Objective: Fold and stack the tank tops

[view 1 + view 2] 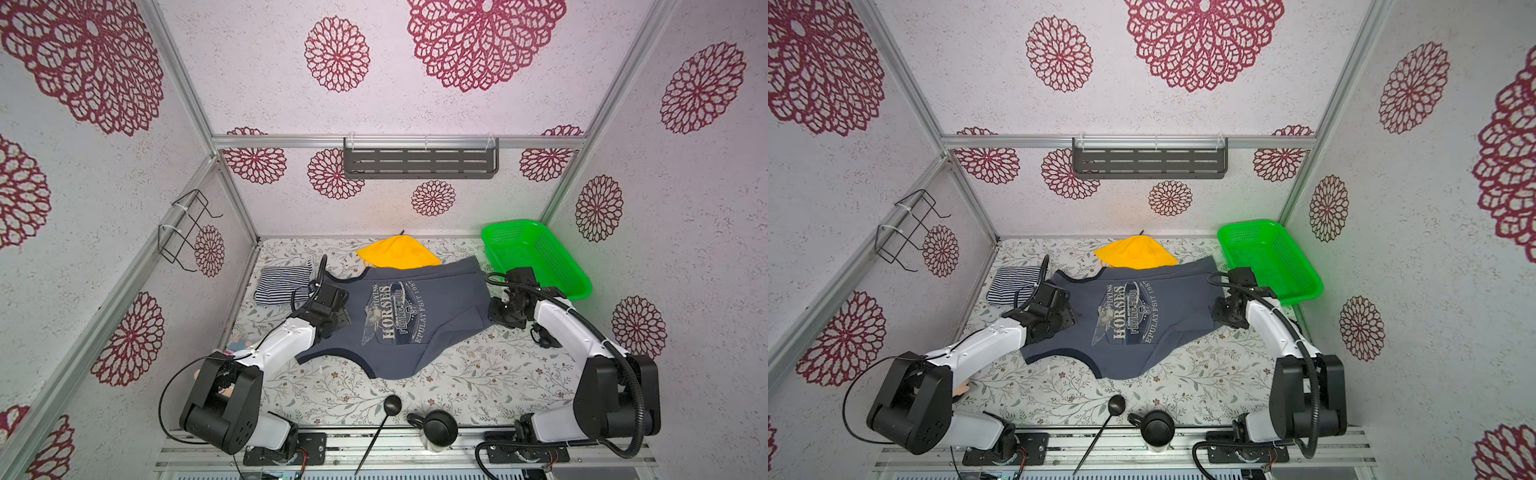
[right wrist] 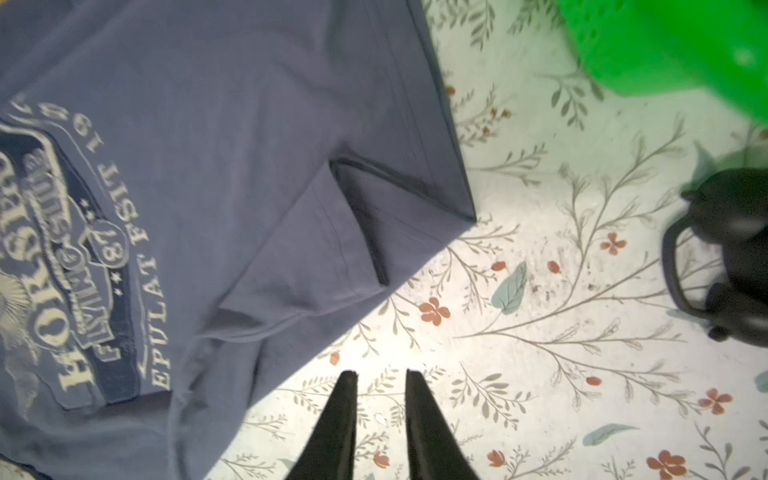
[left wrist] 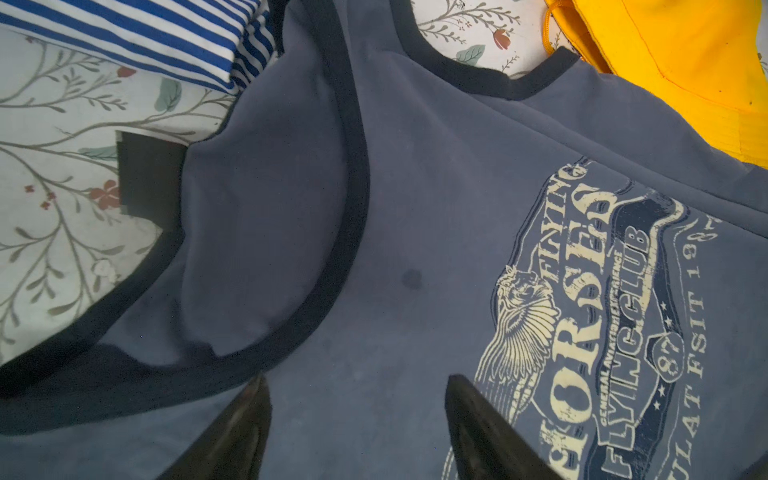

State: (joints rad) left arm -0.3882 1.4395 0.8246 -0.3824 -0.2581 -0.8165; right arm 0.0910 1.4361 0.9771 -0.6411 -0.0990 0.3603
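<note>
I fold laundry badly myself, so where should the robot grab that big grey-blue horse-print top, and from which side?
Probably the hem corner of the top nearest the right gripper, approached from the right. It is turned over on itself with bare tablecloth beside it, whereas the far edge overlaps the yellow hat.

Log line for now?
grey top: spread, unfolded | striped tops: stacked, left | left gripper: open over grey top | right gripper: open, empty, beside grey top
</note>
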